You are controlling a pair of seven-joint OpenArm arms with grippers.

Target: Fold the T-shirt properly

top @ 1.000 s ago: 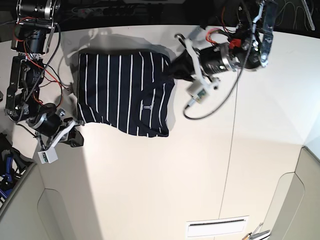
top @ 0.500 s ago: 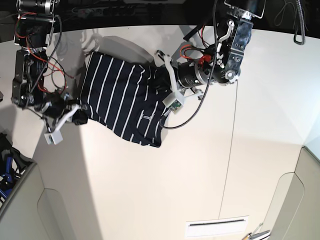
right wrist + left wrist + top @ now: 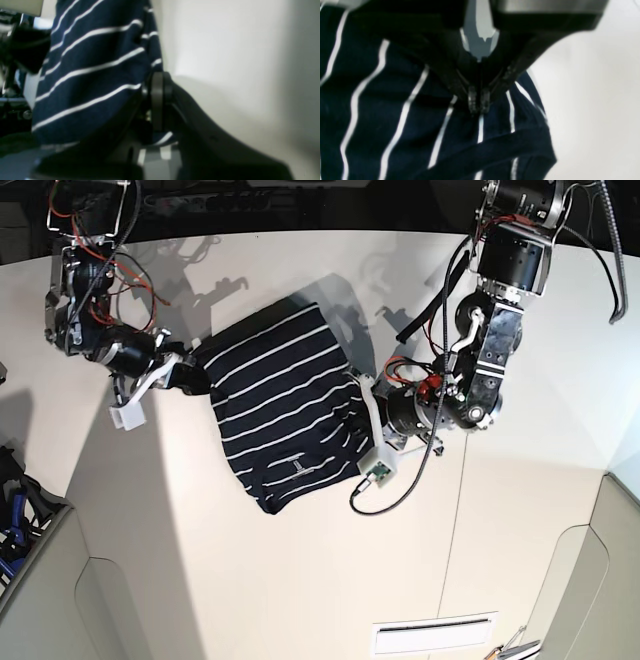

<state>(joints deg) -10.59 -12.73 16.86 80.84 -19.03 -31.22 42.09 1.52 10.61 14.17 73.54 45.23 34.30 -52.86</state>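
The table, pale and matte, is shown carrying the T-shirt, which lies folded into a rough rectangle, set diagonally and stretched between the two pairs of jaws. A small white neck label is seen on its lower part, nearer the left jaws than the right ones. The left gripper is shown with jaws closed on a pinch of striped cloth at one edge of the shirt; bare table lies just beyond them. The right gripper is shown clamped on the opposite edge, with cloth running between its jaws. The step in hand is judged to be the repositioning of the part-folded shirt. The next move is judged to require equal tension from both grips, so that the shirt is laid flat before release.
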